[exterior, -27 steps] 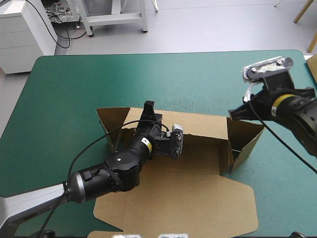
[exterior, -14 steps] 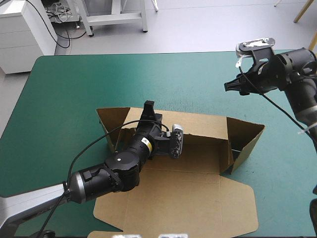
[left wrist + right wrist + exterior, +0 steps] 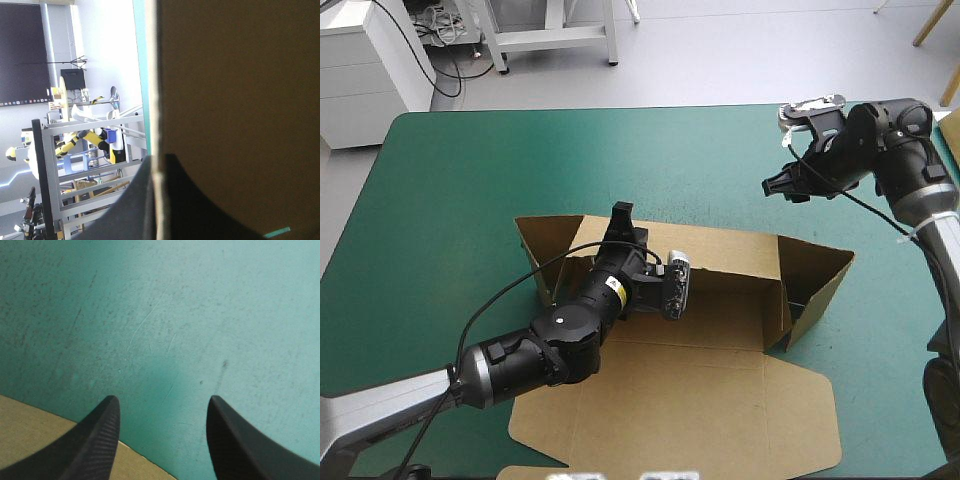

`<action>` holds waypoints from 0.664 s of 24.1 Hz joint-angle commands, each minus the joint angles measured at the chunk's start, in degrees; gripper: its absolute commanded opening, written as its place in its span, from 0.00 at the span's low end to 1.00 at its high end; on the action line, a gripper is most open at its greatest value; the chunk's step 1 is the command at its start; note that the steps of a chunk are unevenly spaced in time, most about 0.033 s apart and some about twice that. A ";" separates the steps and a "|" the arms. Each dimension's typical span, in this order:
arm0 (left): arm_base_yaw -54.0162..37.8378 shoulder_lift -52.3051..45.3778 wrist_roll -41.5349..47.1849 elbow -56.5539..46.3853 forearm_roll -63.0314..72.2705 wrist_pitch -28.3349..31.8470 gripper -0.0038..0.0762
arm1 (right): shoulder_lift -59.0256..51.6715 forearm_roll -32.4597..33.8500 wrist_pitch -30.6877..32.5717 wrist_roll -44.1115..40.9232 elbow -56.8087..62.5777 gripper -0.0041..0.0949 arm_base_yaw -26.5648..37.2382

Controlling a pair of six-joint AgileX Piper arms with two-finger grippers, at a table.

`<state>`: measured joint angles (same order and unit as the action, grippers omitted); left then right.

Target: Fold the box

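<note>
The brown box [image 3: 720, 330] lies mid-table as an open tray, its back wall and right end wall raised and its lid flat toward the front edge. My left gripper [image 3: 620, 218] sits on the back wall near its middle. In the left wrist view the brown box [image 3: 240, 100] fills the right half of the picture, and the left gripper [image 3: 158, 167] is shut on the board's edge. My right gripper [image 3: 773, 186] hangs over the cover beyond the box's right far corner. Seen from the right wrist, the right gripper [image 3: 162, 407] is open over teal-green, with a box edge [image 3: 35, 445] beside one finger.
The teal-green cover [image 3: 470, 170] lies bare along the far side and to the left of the box. The flat lid [image 3: 680, 420] reaches nearly to the table's front edge. The raised right end wall [image 3: 815, 280] stands below the right gripper.
The right arm has swung from beside the box's right end wall toward the far edge and a little left, turning its gripper. The left arm and the box have stayed put.
</note>
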<state>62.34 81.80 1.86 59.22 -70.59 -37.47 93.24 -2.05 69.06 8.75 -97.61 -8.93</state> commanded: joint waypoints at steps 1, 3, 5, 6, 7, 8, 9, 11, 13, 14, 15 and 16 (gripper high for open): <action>-1.27 -1.79 0.25 1.11 -0.94 1.76 0.04 | -2.34 -1.25 -2.07 1.36 1.09 0.53 0.42; -2.40 -1.79 0.25 1.11 -0.94 1.74 0.04 | -3.28 -1.25 -2.07 1.36 4.09 0.53 0.42; -2.50 -1.79 0.25 1.11 -0.94 2.79 0.04 | -4.90 -1.68 -2.07 1.61 7.06 0.53 0.42; -2.50 -1.79 0.18 1.11 -0.94 3.66 0.04 | -5.39 -1.89 -2.07 1.75 7.78 0.53 0.42; -2.50 -1.79 -0.09 1.11 -0.94 4.37 0.04 | -5.98 -2.52 -2.07 2.20 8.64 0.53 0.42; -2.50 -1.79 0.17 1.11 -0.94 4.85 0.04 | -6.83 -3.09 -2.07 2.70 9.62 0.53 0.42; -2.50 -1.79 0.21 1.11 -0.94 5.80 0.04 | -8.14 -3.33 -2.07 3.41 11.13 0.53 0.42; -2.50 -1.79 0.21 1.11 -0.94 5.80 0.04 | -9.73 -3.33 -2.07 3.54 13.02 0.53 0.42; -2.50 -1.79 0.21 1.11 -0.94 5.80 0.04 | -11.56 -3.33 -2.07 3.92 15.36 0.53 0.42; -2.50 -1.79 0.21 1.11 -0.94 5.80 0.04 | -12.35 -3.33 -2.07 3.90 16.30 0.53 0.42; -2.50 -1.79 0.21 1.11 -0.94 5.80 0.04 | -13.64 -3.33 -2.07 4.05 17.73 0.53 0.42; -2.50 -1.79 0.21 1.11 -0.94 5.80 0.04 | -14.47 -3.33 -2.07 4.04 18.63 0.53 0.42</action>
<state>59.70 81.80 1.73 59.22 -70.59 -33.20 83.43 -4.86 68.17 11.98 -80.17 -8.88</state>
